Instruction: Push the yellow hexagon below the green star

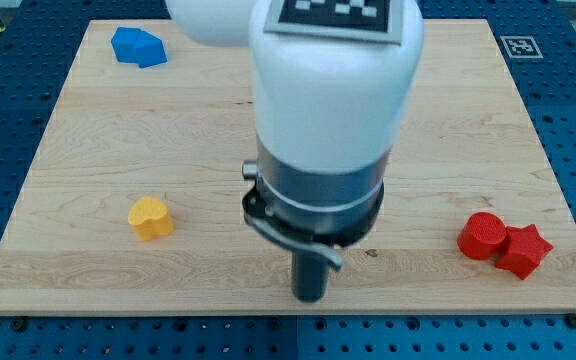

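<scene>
Light wood desk [448, 120] sits on blue perforated flooring. My tip [311, 296] is near-centre, well apart from the yellow block [151, 217]; no gripper here.

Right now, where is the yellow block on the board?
The yellow block sits alone on the wooden board's left side in the camera view, toward the bottom edge, well below the blue block and left of my tip.
</scene>
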